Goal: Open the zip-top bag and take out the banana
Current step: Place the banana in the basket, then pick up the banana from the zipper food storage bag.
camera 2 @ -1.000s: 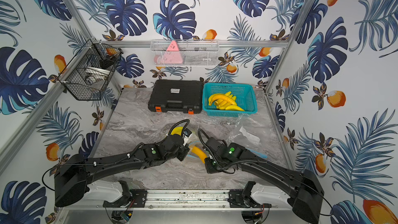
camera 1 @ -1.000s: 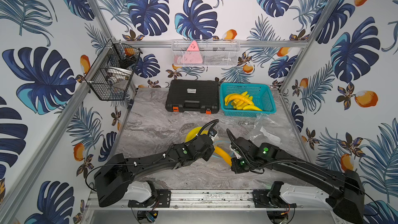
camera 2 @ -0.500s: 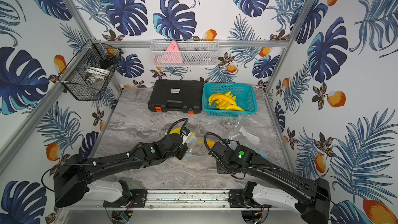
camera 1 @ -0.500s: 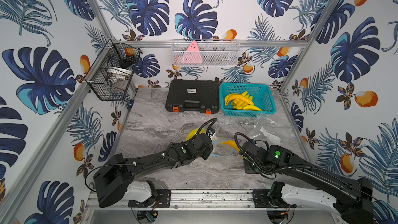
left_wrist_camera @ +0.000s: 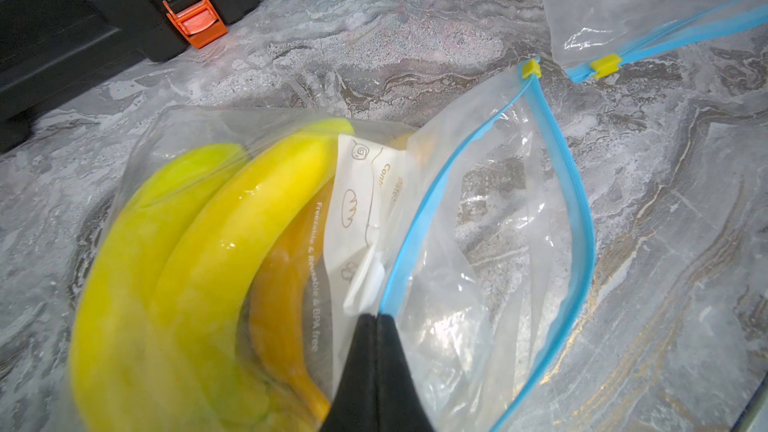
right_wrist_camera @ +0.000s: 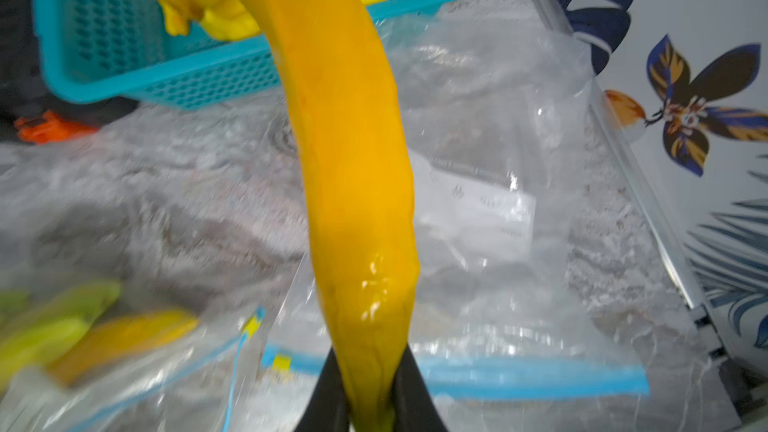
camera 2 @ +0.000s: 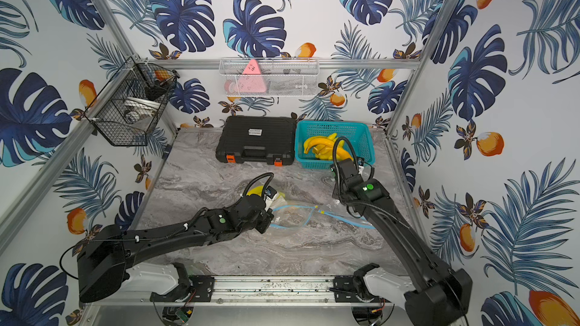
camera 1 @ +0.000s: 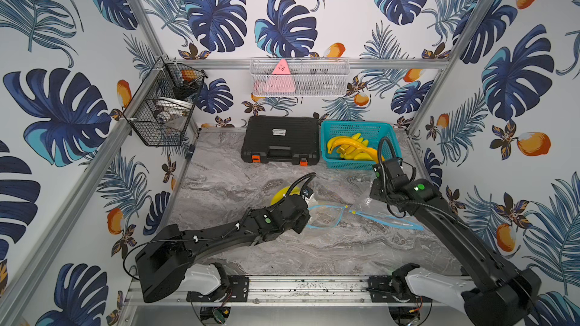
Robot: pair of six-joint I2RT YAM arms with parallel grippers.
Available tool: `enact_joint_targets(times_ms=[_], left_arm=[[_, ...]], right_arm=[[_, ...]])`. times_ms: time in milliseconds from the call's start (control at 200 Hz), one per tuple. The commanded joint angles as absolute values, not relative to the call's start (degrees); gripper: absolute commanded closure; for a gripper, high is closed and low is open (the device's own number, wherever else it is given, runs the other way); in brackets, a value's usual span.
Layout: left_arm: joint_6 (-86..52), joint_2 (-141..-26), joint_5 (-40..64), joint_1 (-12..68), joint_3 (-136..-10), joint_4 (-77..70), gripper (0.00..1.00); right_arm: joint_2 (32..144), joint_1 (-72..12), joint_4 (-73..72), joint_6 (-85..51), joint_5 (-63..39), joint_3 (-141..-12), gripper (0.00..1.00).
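The clear zip-top bag (left_wrist_camera: 478,243) lies on the marble table with its blue-rimmed mouth gaping. My left gripper (left_wrist_camera: 377,317) is shut on the near edge of that mouth, and in a top view it sits at the bag's left end (camera 1: 302,225). Three bananas (left_wrist_camera: 232,222) remain inside the bag. My right gripper (right_wrist_camera: 370,371) is shut on the stem end of an orange-yellow banana (right_wrist_camera: 353,160). It holds the banana in the air with the far tip over the teal basket (right_wrist_camera: 124,76). Both top views show this gripper (camera 1: 380,166) (camera 2: 343,164) just in front of the basket.
The teal basket (camera 1: 357,125) at the back right holds several bananas, and a black case (camera 1: 281,144) stands to its left. Another clear zip bag (camera 1: 389,219) lies flat under my right arm. A black wire basket (camera 1: 163,114) and a white mesh basket (camera 1: 298,76) hang on the walls.
My right gripper has carried the banana from the bag's mouth at the table's middle up and back to the right, to the basket. The left gripper has kept its hold on the bag.
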State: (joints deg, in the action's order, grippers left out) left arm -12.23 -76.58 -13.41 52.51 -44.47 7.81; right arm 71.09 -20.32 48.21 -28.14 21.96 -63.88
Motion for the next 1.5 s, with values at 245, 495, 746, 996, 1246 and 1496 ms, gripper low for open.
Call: enact_joint_targets(times_ms=[245,495,746,996,1246,1496], left_arm=[[-12.9,-73.66,-12.92,52.38,-43.3,5.62,1.0],[-12.35,-74.53,-13.43,52.38,-44.12,6.3,1.0],[-12.85,-74.01,-13.68,52.36,-43.53,7.5,1.0],[-13.88,-73.55,-13.68,52.19,-43.12,8.64,1.0],[-14.77,-72.66,-12.69,52.12,-43.1,8.45,1.0],[-15.1,-71.28,-11.31,52.12,-42.13,7.66,1.0]], right_arm=[[112.02,-7.82,24.41,-10.54,6.22,-92.52,0.82],[99.03,-8.68,14.55,-11.47,4.4,-79.41,0.3],[62.83,-30.93,20.69,-13.25,6.29,-50.06,0.35],[47.81,-50.65,22.44,-22.9,11.58,-33.77,0.44],[61.01,-55.55,13.61,-21.86,13.47,-34.99,0.42],[75.8,-54.75,5.37,-19.29,13.02,-37.54,0.43]])
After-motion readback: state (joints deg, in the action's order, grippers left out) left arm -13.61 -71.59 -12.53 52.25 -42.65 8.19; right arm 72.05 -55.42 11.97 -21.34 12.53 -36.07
